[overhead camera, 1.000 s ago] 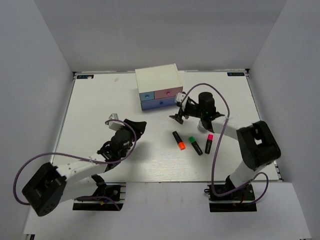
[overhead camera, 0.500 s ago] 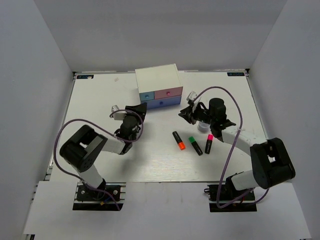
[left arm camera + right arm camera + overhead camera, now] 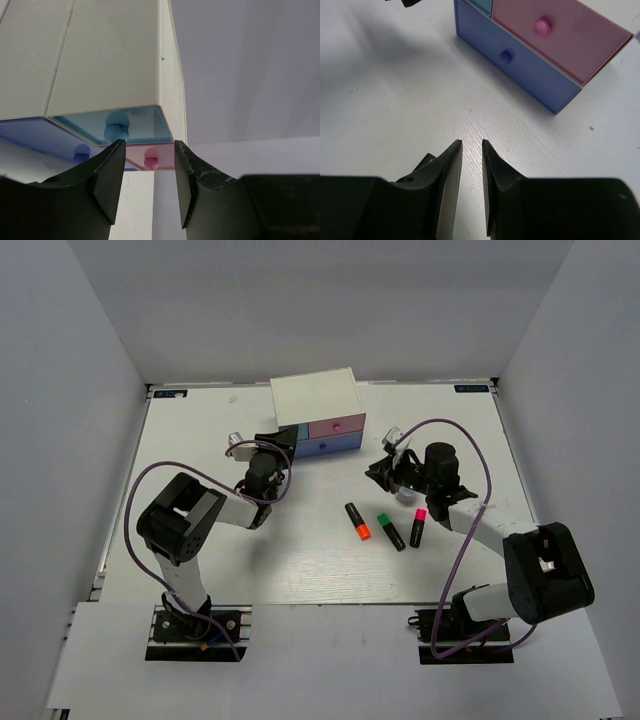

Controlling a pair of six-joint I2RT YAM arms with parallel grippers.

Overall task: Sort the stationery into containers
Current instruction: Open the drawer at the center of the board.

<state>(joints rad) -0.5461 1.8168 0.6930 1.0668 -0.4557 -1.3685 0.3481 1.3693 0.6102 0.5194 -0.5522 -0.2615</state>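
Nothing sorted: three markers [image 3: 391, 531] lay on desk [image 3: 200, 440], drawers [image 3: 335, 426] shut; left tool [image 3: 148, 145] open, empty; right tool [image 3: 471, 145] barely open, empty

Soft, even light falls from above. The white table [image 3: 200, 450] in front of the drawer chest [image 3: 315, 395] is bright without glare, and the arms cast only faint, diffuse shadows on it. In the right wrist view a broad grey shadow lies on the table beside the chest. The left claw [image 3: 149, 150] and right claw [image 3: 471, 150] show near-black and underexposed. Close up, the chest looks slightly soft, and its glossy blue drawer [image 3: 112, 122] mirrors its knob.
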